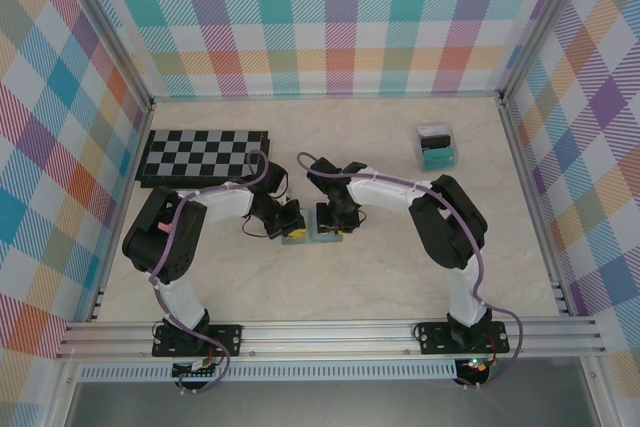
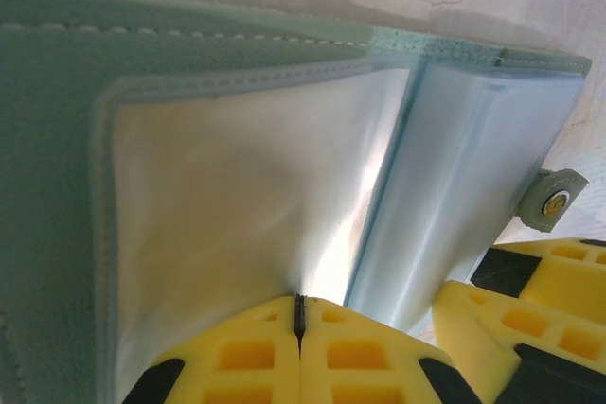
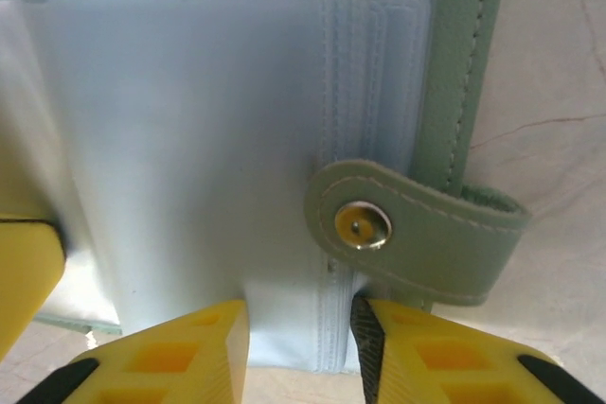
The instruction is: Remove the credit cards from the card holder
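"Card holder, that small flat sage-green bifold wallet (image 1: 322,238), lies open on the pale marbled tabletop (image 1: 400,277), midway between the two arms. Which step is this?"

"Getting a hold before any pulling, I'd say. The left gripper (image 2: 299,314) has its yellow fingers pressed together at the lower edge of the left leaf. Whether plastic is nipped between them, I cannot tell. The right gripper (image 3: 298,314) has its fingers parted astride the bottom of the clear grey-blue sleeves (image 3: 189,120), just under the tab clasp (image 3: 417,224)."

"And next?"

"Finding a credit card edge to pinch and slide out. The sleeves are too cloudy to tell where one sits."

"The room?"

"Pastel plaid walls (image 1: 330,17), a black-and-white chessboard (image 1: 205,155) back left, and a little clear box (image 1: 436,145) back right."
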You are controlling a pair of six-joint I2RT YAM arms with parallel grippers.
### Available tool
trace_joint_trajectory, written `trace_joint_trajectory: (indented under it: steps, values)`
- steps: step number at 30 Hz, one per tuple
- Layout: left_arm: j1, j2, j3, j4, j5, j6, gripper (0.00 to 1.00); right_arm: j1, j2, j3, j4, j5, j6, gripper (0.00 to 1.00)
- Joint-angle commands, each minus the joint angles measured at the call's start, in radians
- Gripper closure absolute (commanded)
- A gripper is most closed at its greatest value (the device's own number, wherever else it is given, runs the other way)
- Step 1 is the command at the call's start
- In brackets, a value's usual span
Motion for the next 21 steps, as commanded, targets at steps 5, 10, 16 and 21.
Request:
trace_joint_trajectory:
  steps: [5, 10, 16, 21]
  values:
    - [-0.005, 0.043, -0.033, -0.008, -0.020, 0.006, 1.00, 0.004, 0.035, 0.039, -0.022, -0.017, 0.004, 0.61]
    - [-0.005, 0.046, -0.031, -0.003, -0.015, 0.005, 1.00, 0.004, 0.004, -0.001, 0.105, -0.145, -0.017, 0.68]
    - [-0.005, 0.013, 0.001, -0.029, -0.028, -0.005, 1.00, 0.003, -0.050, 0.010, 0.071, -0.082, -0.008, 0.69]
    - [-0.006, -0.095, 0.086, -0.184, -0.124, 0.028, 0.90, 0.003, -0.184, -0.011, 0.013, 0.039, 0.015, 0.60]
